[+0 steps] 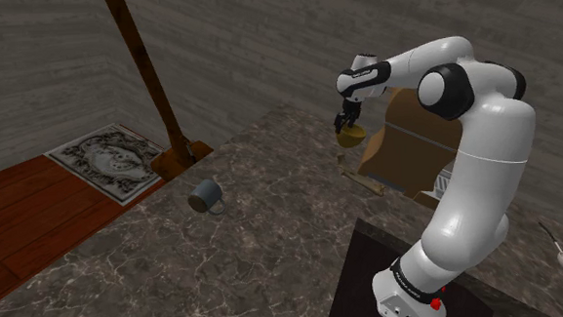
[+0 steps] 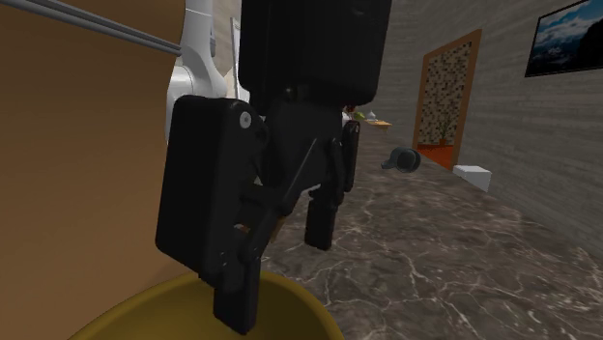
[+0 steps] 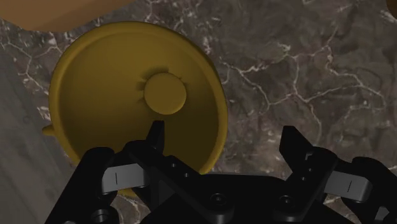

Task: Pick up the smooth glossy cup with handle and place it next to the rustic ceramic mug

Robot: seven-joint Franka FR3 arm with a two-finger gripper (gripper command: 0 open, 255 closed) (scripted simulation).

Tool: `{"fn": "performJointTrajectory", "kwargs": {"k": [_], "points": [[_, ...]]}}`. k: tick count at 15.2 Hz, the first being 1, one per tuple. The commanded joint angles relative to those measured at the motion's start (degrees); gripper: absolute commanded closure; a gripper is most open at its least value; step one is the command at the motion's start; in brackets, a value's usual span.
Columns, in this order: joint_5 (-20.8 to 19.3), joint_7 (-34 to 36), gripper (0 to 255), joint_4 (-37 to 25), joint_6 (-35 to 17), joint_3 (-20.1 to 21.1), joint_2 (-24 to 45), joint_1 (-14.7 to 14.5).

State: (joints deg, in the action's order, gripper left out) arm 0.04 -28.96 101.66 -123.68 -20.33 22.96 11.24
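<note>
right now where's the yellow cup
The yellow cup is right of centre in the shoulder view, on the marble counter, under the open gripper, beside the brown box.

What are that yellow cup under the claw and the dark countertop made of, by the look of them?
Yellow cup: smooth, evenly mustard-coloured, no grain or pattern; glazed ceramic or plastic, the look leaves it open. Countertop: dark brownish stone with pale branching veins, so probably marble or a similar stone.

we see a mustard-yellow cup (image 3: 137,95), a grey-blue mug (image 1: 205,195), a brown marble counter (image 3: 286,70) veined white, and a black gripper (image 3: 222,130) on a white arm (image 1: 494,143).
</note>
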Motion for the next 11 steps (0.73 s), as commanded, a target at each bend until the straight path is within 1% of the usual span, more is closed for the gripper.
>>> {"fn": "performJointTrajectory", "kwargs": {"k": [1,5,11], "points": [[0.3,-0.3,0,0.0,-1.0,0.1,1.0,0.3],[1.0,-0.7,0,1.1,-3.9,0.4,2.8,0.8],[1.0,-0.7,0,1.1,-3.9,0.4,2.8,0.8]]}}
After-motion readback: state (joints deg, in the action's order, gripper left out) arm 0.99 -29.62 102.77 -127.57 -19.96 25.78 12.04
